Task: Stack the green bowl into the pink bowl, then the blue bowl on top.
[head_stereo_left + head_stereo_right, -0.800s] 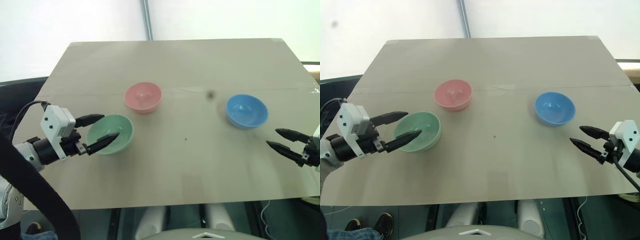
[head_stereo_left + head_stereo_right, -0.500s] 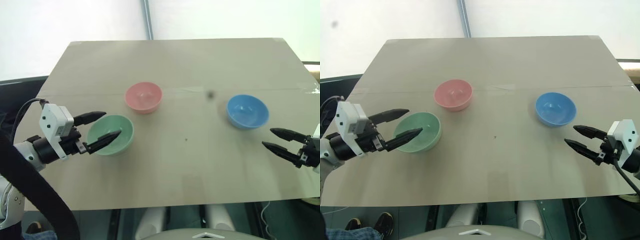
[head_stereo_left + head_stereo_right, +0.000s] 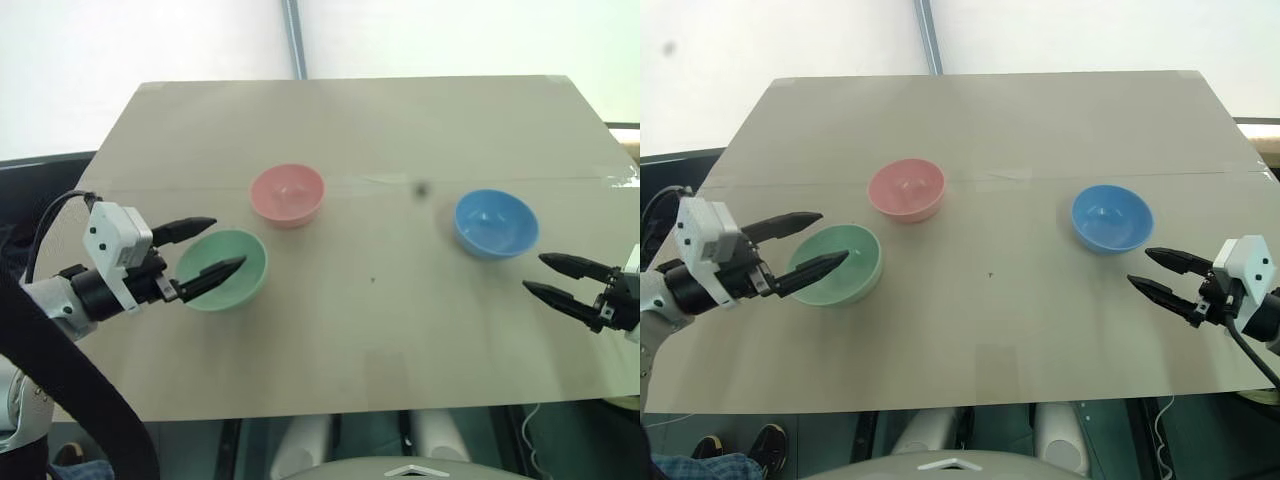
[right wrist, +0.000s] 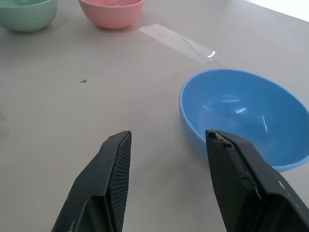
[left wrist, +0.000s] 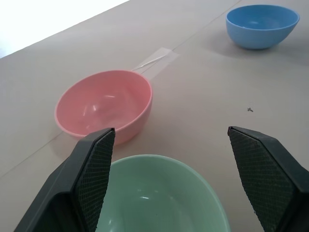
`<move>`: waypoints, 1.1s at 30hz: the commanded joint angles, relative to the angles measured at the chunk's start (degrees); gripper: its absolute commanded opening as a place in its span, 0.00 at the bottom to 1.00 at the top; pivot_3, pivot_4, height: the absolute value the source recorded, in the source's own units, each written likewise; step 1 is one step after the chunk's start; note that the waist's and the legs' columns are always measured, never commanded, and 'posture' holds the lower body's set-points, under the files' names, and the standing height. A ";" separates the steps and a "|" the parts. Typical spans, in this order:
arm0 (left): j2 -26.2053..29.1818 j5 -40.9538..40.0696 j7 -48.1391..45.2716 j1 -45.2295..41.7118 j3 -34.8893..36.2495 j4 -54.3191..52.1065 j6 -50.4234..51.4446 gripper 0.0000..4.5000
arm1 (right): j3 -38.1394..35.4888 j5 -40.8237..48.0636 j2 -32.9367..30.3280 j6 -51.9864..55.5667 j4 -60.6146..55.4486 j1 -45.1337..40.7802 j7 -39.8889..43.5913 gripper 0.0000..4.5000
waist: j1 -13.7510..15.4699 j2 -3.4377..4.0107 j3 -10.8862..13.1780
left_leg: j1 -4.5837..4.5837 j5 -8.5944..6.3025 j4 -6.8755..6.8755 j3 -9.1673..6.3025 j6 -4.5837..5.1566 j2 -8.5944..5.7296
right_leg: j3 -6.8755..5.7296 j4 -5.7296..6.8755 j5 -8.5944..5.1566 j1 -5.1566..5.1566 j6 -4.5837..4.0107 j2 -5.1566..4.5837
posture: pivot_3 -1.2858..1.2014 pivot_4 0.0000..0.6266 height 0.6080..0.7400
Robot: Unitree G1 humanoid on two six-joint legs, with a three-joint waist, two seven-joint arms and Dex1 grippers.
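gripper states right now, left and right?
Left gripper: open, fingers either side of the green bowl rim, holding nothing.
Right gripper: open, empty, short of the blue bowl.

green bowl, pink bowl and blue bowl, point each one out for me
green bowl (image 3: 840, 262), right eye view, inside of the bowl
pink bowl (image 3: 906, 188), right eye view, inside bottom
blue bowl (image 3: 1112, 216), right eye view, inside bottom

I can read no text, label, brand, number or sign anywhere here; the three bowls and the surface under them are all plain.
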 commanded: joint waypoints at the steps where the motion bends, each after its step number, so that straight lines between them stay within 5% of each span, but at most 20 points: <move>1: 0.79 -0.13 0.29 -0.75 0.51 -0.08 -1.18 0.88 | -0.55 1.06 -0.54 -0.75 -1.17 -0.27 0.08 0.60 | 0.01 0.00 0.00 | 0.00 0.00 -0.01 0.00 0.00 0.00 | -0.01 -0.01 0.00 0.00 0.00 0.00 | 0.52 0.24 1.00; 12: 0.88 3.79 2.54 -4.67 -3.63 3.06 -2.79 0.88 | -2.19 10.34 -1.91 2.65 -4.80 -5.85 0.62 0.60 | 0.03 0.01 0.01 | 0.03 0.01 -0.27 -0.04 -0.01 0.01 | -0.05 -0.19 0.00 -0.01 0.00 0.00 | 0.52 0.24 1.00; 19: 3.99 14.24 4.08 -16.06 -15.27 11.39 -5.95 0.88 | -0.54 12.08 -3.13 5.17 -6.38 -8.92 -1.16 0.60 | 0.28 -0.01 0.01 | -0.05 0.01 -0.34 -0.19 -0.01 -0.08 | -0.20 -0.39 0.00 0.00 0.00 0.00 | 0.52 0.24 1.00; 25: 5.06 18.68 -0.50 -30.19 -24.93 18.43 -8.83 0.88 | 0.19 11.64 -3.02 4.81 -6.32 -10.45 -2.41 0.60 | 0.21 -0.03 0.02 | -0.18 0.01 -0.42 -0.26 -0.01 -0.18 | -0.30 -0.58 0.01 -0.04 0.01 -0.05 | 0.52 0.24 1.00; 33: 4.11 22.99 -7.80 -38.69 -33.86 27.55 -12.36 0.88 | -0.24 11.87 -2.73 4.71 -7.62 -11.00 -4.94 0.60 | -0.03 -0.02 0.02 | -0.25 0.01 -0.47 -0.24 0.00 -0.22 | -0.30 -0.60 0.01 -0.13 0.02 -0.02 | 0.52 0.24 1.00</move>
